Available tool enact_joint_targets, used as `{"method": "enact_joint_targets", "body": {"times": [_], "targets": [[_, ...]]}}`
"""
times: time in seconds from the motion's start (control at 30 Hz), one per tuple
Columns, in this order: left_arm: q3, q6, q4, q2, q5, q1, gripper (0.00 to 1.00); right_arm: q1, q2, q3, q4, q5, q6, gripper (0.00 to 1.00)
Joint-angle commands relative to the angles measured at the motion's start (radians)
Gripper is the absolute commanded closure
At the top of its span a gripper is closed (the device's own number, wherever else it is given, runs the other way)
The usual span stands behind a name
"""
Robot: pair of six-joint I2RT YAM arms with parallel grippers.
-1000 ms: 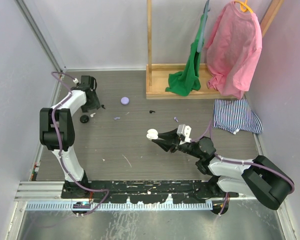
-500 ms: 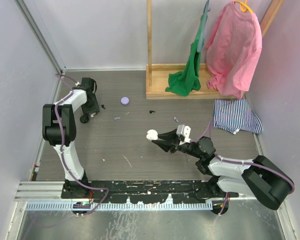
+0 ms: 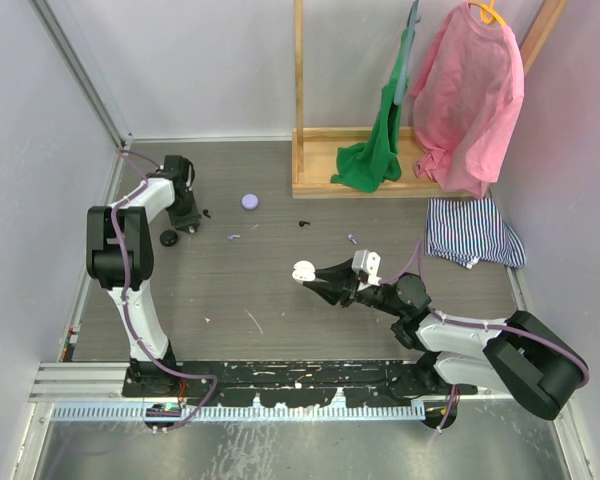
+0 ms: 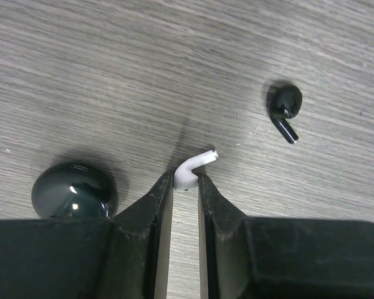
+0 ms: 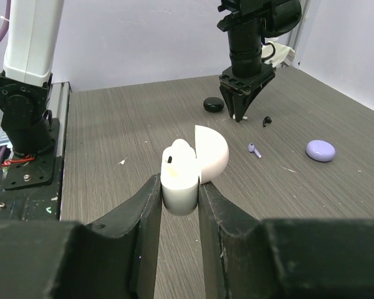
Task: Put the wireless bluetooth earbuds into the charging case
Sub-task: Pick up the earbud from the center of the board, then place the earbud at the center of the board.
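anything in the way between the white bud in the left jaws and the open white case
Nothing visible blocks it. Between the white earbud held by the left gripper and the open white case held by the right gripper is bare table. Only a lilac earbud lies flat beside that line.

Overhead view, two low wrist close-ups, table (image 3: 280, 200) shared

A white earbud (image 4: 188, 176) is pinched in the left gripper (image 4: 186, 182), stem pointing to two o'clock. A black earbud (image 4: 285, 107) lies apart at two o'clock from it. The white charging case (image 5: 187, 168), lid open, sits clamped in the right gripper (image 5: 179, 187) with a second white earbud (image 5: 177, 151) seated inside. A lilac earbud (image 5: 254, 149) lies at two o'clock from the case.
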State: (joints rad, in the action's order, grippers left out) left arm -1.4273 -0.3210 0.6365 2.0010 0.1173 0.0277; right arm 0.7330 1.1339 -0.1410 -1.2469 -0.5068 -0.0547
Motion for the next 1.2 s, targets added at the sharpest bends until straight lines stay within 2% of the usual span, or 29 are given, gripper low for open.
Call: {"method": "enact_joint_targets", "body": {"times": [0.0, 0.2, 0.4, 0.77, 1.0, 1.17], "targets": [[-0.028, 0.027, 0.044, 0.008, -0.06, 0.002, 0.83, 0.009, -0.008, -0.029, -0.048, -0.014, 0.005, 0.96], [-0.012, 0.066, 0.076, -0.023, -0.074, 0.046, 0.88, 0.011, 0.001, -0.033, -0.048, -0.02, 0.006, 0.96], [0.049, 0.101, 0.099, -0.119, -0.082, 0.12, 0.89, 0.011, -0.006, -0.029, -0.044, -0.005, 0.019, 0.97], [0.187, 0.227, 0.127, -0.281, -0.041, 0.371, 0.89, 0.012, -0.004, -0.007, -0.047, 0.068, 0.059, 0.99], [0.201, 0.337, 0.093, -0.272, -0.102, 0.504, 0.88, 0.012, 0.006, 0.0, -0.045, 0.093, 0.079, 0.99], [0.177, 0.387, 0.093, -0.208, -0.15, 0.537, 0.87, 0.012, 0.011, 0.01, -0.047, 0.11, 0.095, 0.99]]}}
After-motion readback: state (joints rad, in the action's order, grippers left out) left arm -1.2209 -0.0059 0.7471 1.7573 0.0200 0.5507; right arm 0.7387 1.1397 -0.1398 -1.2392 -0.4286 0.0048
